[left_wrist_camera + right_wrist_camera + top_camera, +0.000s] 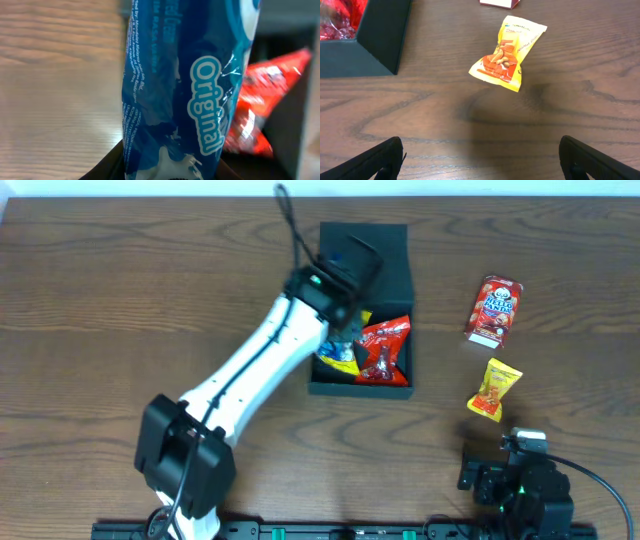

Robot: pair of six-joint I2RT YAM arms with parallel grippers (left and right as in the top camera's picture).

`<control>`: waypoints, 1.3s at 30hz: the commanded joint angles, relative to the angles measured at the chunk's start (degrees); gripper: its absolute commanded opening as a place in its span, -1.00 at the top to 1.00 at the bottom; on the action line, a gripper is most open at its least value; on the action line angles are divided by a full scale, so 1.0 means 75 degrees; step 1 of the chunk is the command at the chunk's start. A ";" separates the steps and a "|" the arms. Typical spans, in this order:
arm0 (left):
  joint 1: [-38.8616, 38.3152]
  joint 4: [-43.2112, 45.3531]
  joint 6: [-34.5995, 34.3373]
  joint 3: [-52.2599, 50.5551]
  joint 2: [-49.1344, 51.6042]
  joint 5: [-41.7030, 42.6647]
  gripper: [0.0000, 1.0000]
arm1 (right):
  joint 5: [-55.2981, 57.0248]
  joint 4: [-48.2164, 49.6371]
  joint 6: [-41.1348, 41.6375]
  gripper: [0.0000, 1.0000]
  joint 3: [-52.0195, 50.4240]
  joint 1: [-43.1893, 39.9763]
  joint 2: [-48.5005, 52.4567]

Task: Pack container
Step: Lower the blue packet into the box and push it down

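Claw on my left arm (342, 328) comes first: it is pinched on a blue, glossy, crinkled plastic snack packet (175, 90) printed with white lettering, which hangs upright and fills most of the left wrist view. I hold it above the left half of the dark green, matte, square-sided rigid container (360, 390), which sits at the middle of the brown wood-grain table (120, 300), towards the far side, with its flap lid standing open at the far edge. Inside the container, right of the blue packet, lies a red, shiny foil packet (383, 348) resting against the right wall. A patch of yellow shows under the blue packet; what it belongs to I cannot tell. Right of the container, well apart from it, a red and white snack carton with a panda picture (493, 310) lies flat on the table. Nearer than the carton is a small yellow plastic packet with an orange picture (495, 388), tilted. My right claw (482, 165) is at the near right of the table with its fingers spread wide above the wood, and the yellow packet lies just beyond it.
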 commanded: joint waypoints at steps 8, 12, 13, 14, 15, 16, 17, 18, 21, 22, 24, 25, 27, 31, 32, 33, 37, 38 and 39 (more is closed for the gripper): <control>-0.0356 -0.0449 0.0478 -0.0035 -0.0058 -0.0201 0.88 | 0.0009 -0.0035 -0.0058 -0.98 -0.0026 -0.0076 -0.0041; -0.0184 -0.0082 0.0213 -0.0589 -0.0058 -0.0198 0.88 | 0.0009 -0.0035 -0.0061 -0.99 -0.0026 -0.0073 -0.0041; -0.0122 0.0050 0.0131 -0.0746 -0.0058 -0.0195 0.88 | 0.0009 -0.0035 -0.0058 -0.99 -0.0026 -0.0076 -0.0041; -0.0070 0.0184 0.0050 -0.0895 -0.0058 -0.0189 0.88 | 0.0009 -0.0035 -0.0058 -0.98 -0.0026 -0.0073 -0.0041; -0.0009 0.0321 -0.0035 -0.1046 -0.0058 -0.0189 0.88 | 0.0009 -0.0035 -0.0058 -0.99 -0.0026 -0.0076 -0.0041; 0.0035 0.0408 -0.0096 -0.1142 -0.0058 -0.0189 0.88 | 0.0009 -0.0035 -0.0058 -0.99 -0.0026 -0.0076 -0.0041; 0.0087 0.0527 -0.0122 -0.1236 -0.0055 -0.0189 0.88 | 0.0009 -0.0035 -0.0058 -0.98 -0.0026 -0.0073 -0.0041; 0.0122 0.0615 -0.0122 -0.1279 -0.0055 -0.0192 0.88 | 0.0009 -0.0035 -0.0058 -0.99 -0.0026 -0.0076 -0.0041; 0.0219 0.0845 -0.0122 -0.1279 -0.0044 -0.0189 0.88 | 0.0009 -0.0035 -0.0061 -0.98 -0.0026 -0.0076 -0.0041; 0.0248 0.0886 -0.0122 -0.1279 -0.0032 -0.0192 0.88 | 0.0009 -0.0035 -0.0058 -0.99 -0.0026 -0.0073 -0.0041; 0.0297 0.0924 -0.0163 -0.1279 0.0015 -0.0189 0.88 | 0.0009 -0.0035 -0.0058 -0.98 -0.0026 -0.0073 -0.0041; 0.0315 0.0918 -0.0268 -0.1279 0.0064 -0.0189 0.88 | 0.0009 -0.0035 -0.0058 -0.98 -0.0026 -0.0076 -0.0041; 0.0321 0.0895 -0.0443 -0.1279 0.0198 -0.0058 0.88 | 0.0009 -0.0035 -0.0058 -0.98 -0.0026 -0.0076 -0.0041; 0.0321 0.0781 -0.0778 -0.1279 0.0428 0.0146 0.88 | 0.0009 -0.0035 -0.0058 -0.99 -0.0026 -0.0073 -0.0041; 0.0321 0.0778 -0.0775 -0.1279 0.0487 0.0239 0.88 | 0.0009 -0.0035 -0.0058 -0.99 -0.0026 -0.0073 -0.0041; 0.0321 0.0781 -0.0778 -0.1279 0.0536 0.0306 0.88 | 0.0009 -0.0035 -0.0058 -0.98 -0.0026 -0.0073 -0.0041; 0.0321 0.0764 -0.0877 -0.1282 0.0676 0.0443 0.88 | 0.0009 -0.0035 -0.0061 -0.99 -0.0026 -0.0073 -0.0041; 0.0326 0.0758 -0.0938 -0.1285 0.0685 0.0428 0.89 | 0.0009 -0.0035 -0.0058 -0.99 -0.0026 -0.0076 -0.0041; 0.0335 0.0769 -0.0950 -0.1288 0.0685 0.0434 0.88 | 0.0009 -0.0035 -0.0058 -0.99 -0.0026 -0.0073 -0.0041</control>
